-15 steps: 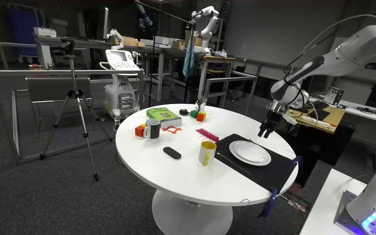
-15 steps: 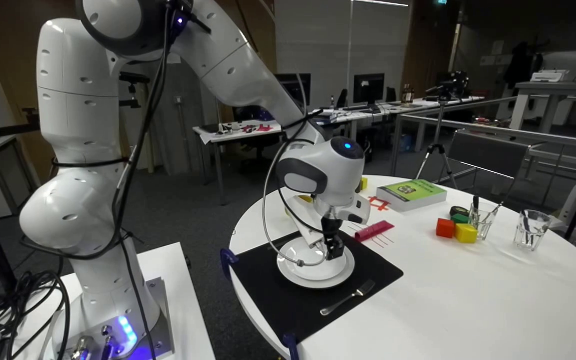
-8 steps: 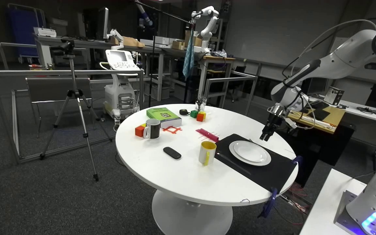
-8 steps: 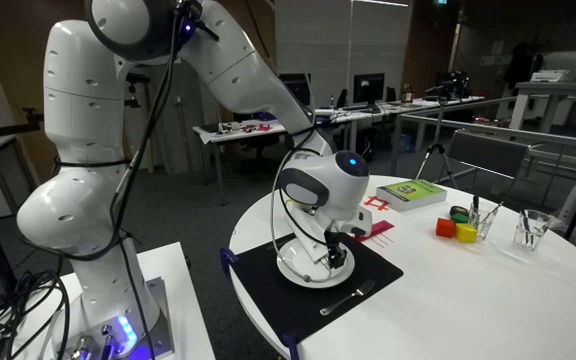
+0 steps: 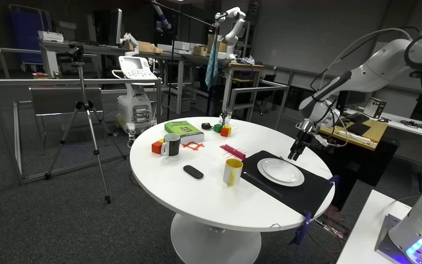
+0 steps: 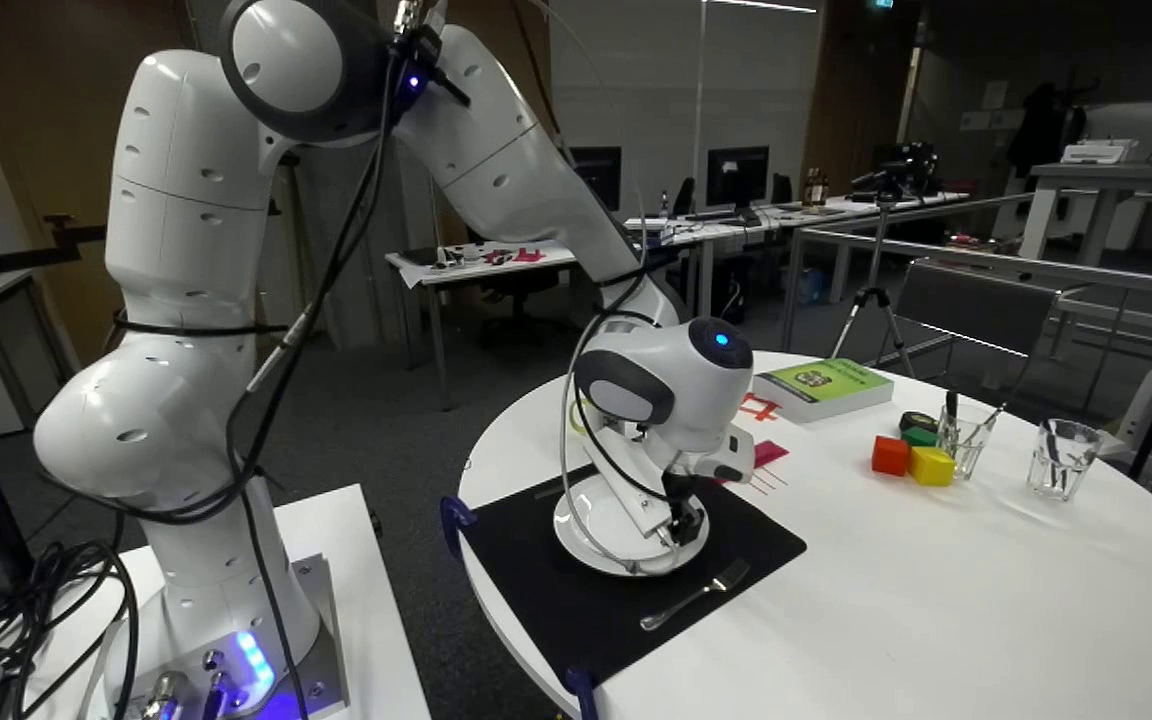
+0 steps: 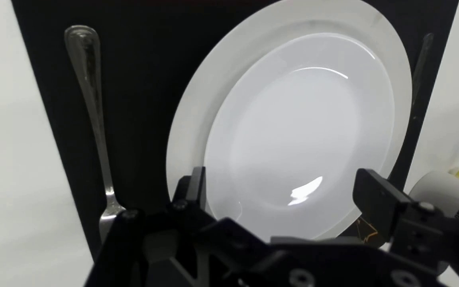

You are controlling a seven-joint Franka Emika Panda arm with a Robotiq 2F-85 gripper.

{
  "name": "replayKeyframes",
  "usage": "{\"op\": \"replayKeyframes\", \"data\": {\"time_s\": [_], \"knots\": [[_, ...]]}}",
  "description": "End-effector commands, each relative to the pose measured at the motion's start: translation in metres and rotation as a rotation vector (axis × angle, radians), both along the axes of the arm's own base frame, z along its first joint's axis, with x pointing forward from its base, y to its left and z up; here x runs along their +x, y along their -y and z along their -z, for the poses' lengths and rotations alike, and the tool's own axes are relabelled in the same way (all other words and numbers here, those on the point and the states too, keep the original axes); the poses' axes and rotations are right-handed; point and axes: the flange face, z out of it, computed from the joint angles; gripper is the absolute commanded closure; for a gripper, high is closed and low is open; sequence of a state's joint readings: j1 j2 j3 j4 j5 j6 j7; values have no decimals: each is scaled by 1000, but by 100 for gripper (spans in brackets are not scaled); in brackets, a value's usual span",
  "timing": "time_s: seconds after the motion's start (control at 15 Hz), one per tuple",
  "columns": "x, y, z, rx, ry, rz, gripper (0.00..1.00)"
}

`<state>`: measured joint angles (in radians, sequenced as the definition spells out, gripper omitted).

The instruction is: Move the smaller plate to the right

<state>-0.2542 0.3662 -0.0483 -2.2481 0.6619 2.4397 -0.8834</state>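
The smaller plate (image 5: 280, 171) is round, plain white and shallow. It rests on the larger white plate (image 5: 260, 169), which lies on the black mat (image 5: 306, 198). In the wrist view, the smaller plate (image 7: 301, 131) lies off-centre on the larger plate (image 7: 185, 139). My gripper (image 5: 293, 157) is above the far rim of the plates, apart from them. In the wrist view my gripper (image 7: 281, 173) is wide open and empty, with its fingers spread over the plate's near part. In an exterior view the gripper (image 6: 684, 525) and arm cover part of the smaller plate (image 6: 596, 515).
A fork (image 7: 94, 103) and a knife (image 7: 422, 67) flank the plates on the mat. A white and yellow mug (image 5: 232, 172) stands beside the mat. A pink object (image 5: 233, 151) lies near its corner. Blue clamps (image 5: 306, 223) grip the table edge. Cubes, a book and glasses stand farther off.
My gripper has come down and turned, and now hangs lower, beside and over the plates' rim. The arm has shifted with it. The plates have not moved.
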Motion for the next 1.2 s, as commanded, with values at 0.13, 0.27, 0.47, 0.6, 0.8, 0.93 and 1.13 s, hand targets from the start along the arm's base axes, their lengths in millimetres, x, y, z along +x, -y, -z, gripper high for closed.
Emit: {"op": "replayKeyframes", "data": {"time_s": [0.13,0.27,0.47,0.6,0.8,0.93,1.13], "knots": [[12,8,12,34,11,-1,0],[16,5,15,34,19,-6,0],[22,1,17,39,32,-11,0],[26,-3,18,42,40,-21,0],[29,-4,22,29,46,-71,0],[29,-2,27,15,50,-108,0],[29,0,32,4,60,-152,0]]}}
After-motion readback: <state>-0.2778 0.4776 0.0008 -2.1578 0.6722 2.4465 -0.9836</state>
